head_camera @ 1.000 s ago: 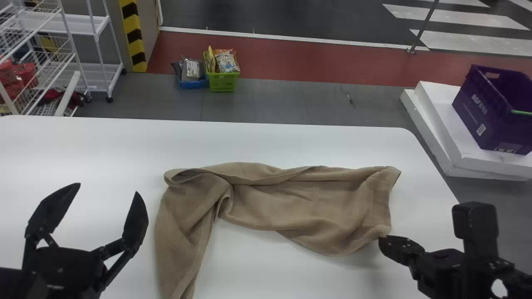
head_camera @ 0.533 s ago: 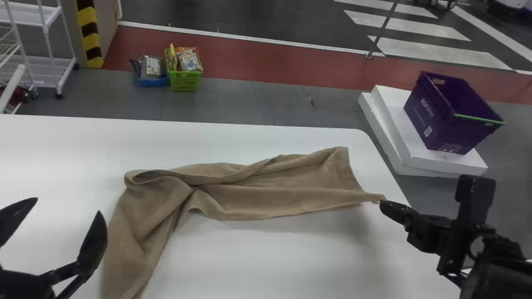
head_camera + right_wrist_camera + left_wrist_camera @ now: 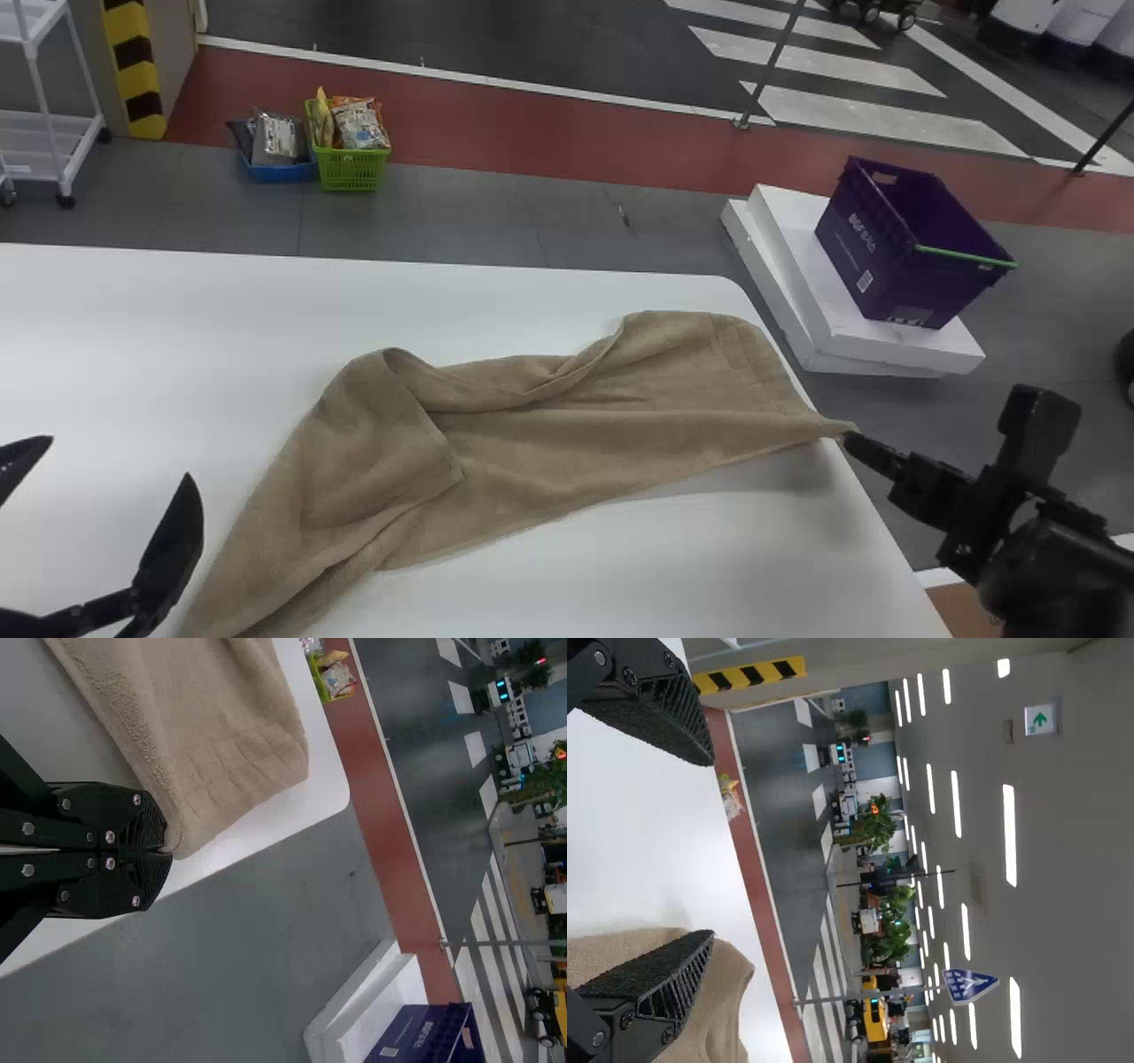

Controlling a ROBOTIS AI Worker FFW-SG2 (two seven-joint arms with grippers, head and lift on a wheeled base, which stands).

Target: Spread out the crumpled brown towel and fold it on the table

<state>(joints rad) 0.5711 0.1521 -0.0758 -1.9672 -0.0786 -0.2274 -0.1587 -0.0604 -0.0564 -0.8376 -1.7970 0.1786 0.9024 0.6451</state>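
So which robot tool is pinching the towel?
The right tool: its fingers are shut on a corner of the brown towel. The left tool has its fingers spread wide, with nothing between them.

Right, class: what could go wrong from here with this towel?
The right gripper pinches only a corner of the towel, which might slip free. That corner is at the table's edge, so pulling outward could drag cloth off. With the left gripper open, the towel's left end may trail along.
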